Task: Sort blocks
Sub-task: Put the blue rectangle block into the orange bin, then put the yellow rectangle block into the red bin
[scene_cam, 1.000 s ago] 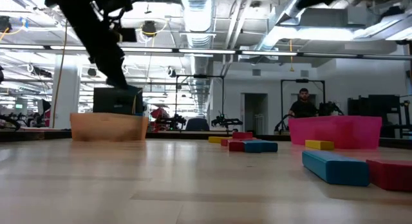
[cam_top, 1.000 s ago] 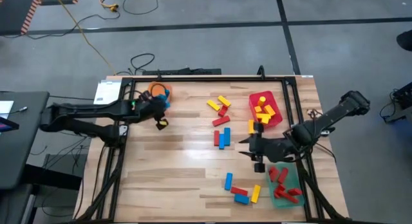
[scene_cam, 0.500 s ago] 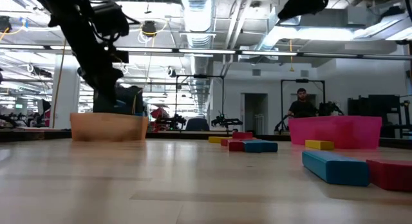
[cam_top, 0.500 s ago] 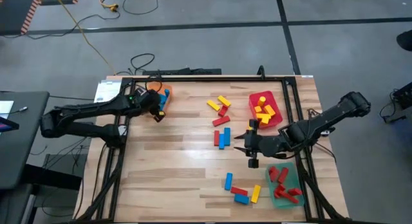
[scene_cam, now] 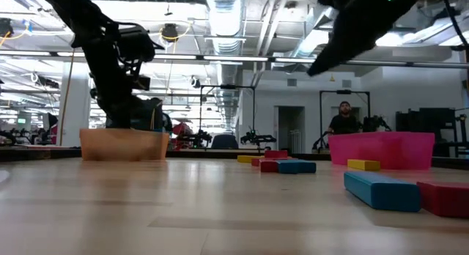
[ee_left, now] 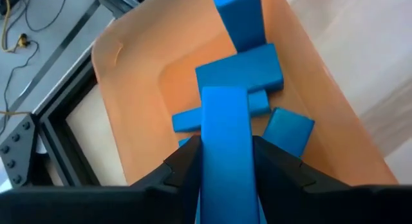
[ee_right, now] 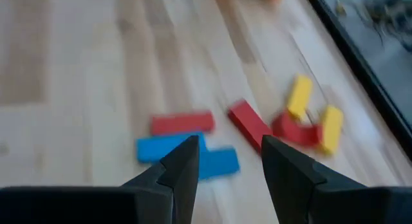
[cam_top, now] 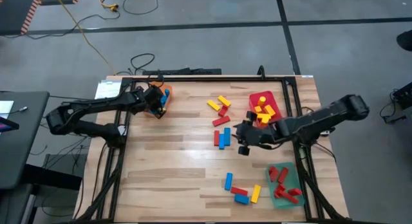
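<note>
My left gripper [cam_top: 156,103] is shut on a blue block [ee_left: 225,140] over the orange tray [cam_top: 166,92], which has several blue blocks lying in it [ee_left: 241,69]. My right gripper [cam_top: 243,139] hangs open above the table's middle, just right of a group of red, blue and yellow blocks [cam_top: 222,118]. The right wrist view shows its open fingers [ee_right: 228,145] over two blue blocks [ee_right: 187,156], with red and yellow ones beyond. Further blocks lie near the table's near edge [cam_top: 239,190]. My left gripper has the blue block pinched between its two fingers [ee_left: 183,169], which lie on the block's long sides [ee_left: 222,179]. The block runs along the fingers and sticks out past them. It is lifted above the blue blocks in the orange tray.
A red tray [cam_top: 275,105] with yellow blocks stands at the far right, and a green tray [cam_top: 283,199] with red blocks at the near right. The dark frame rails run along the table's edges. Bare wood lies across the left and near-left table [cam_top: 167,166]. A person stands far behind [scene_cam: 344,116].
My left gripper has carried the blue block toward the far edge, from beside the orange tray to over it. My right gripper has moved from near the green tray toward the far edge and left, up to the middle group of blocks.
</note>
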Controlling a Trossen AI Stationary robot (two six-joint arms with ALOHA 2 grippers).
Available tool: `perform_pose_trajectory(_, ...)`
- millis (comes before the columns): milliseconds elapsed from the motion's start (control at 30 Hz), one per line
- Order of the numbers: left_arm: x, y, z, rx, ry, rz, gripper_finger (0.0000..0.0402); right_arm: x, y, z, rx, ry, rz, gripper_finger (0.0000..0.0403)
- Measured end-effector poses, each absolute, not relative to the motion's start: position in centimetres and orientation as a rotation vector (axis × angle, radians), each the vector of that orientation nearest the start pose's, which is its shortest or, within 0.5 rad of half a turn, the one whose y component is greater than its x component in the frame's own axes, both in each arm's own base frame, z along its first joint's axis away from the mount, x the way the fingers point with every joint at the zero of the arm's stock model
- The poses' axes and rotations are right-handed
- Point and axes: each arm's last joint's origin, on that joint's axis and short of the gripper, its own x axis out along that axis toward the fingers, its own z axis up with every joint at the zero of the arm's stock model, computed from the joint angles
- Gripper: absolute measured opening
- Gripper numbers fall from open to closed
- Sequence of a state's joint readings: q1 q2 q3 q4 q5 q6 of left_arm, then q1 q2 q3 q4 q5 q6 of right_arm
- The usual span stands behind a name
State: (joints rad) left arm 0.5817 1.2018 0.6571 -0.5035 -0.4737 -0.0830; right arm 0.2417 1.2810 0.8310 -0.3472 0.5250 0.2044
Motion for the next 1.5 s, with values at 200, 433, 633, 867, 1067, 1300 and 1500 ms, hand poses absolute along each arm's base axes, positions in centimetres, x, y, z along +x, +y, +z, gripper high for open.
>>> perform_pose_trajectory(200,17.0,13.0,19.3,-0.125,1.053,0.996,0.0127,24.9,2.9,22.4,-0.029,0.832,-0.435,0.0179)
perform_pose_trajectory(433,17.1,13.0,19.4,-0.106,1.046,0.987,0.0150,23.9,1.7,21.8,0.113,0.952,-0.489,0.0179)
perform_pose_trajectory(633,17.2,13.1,19.4,-0.088,1.039,0.978,0.0164,23.6,2.3,21.5,0.173,1.014,-0.411,0.0179)
perform_pose_trajectory(867,17.9,12.4,19.7,-0.092,0.996,0.888,0.0174,23.8,3.6,20.9,0.204,1.041,-0.372,0.0179)
perform_pose_trajectory(1067,18.7,10.6,20.8,-0.080,0.901,0.777,0.0174,23.8,3.4,19.0,0.340,1.143,-0.532,0.0179)
perform_pose_trajectory(1300,19.8,7.4,22.6,-0.050,0.751,0.641,0.0174,24.3,2.8,16.8,0.419,1.217,-0.686,0.0179)
perform_pose_trajectory(1500,20.9,4.6,23.6,-0.007,0.673,0.512,0.0174,24.7,1.9,15.4,0.458,1.247,-0.779,0.0179)
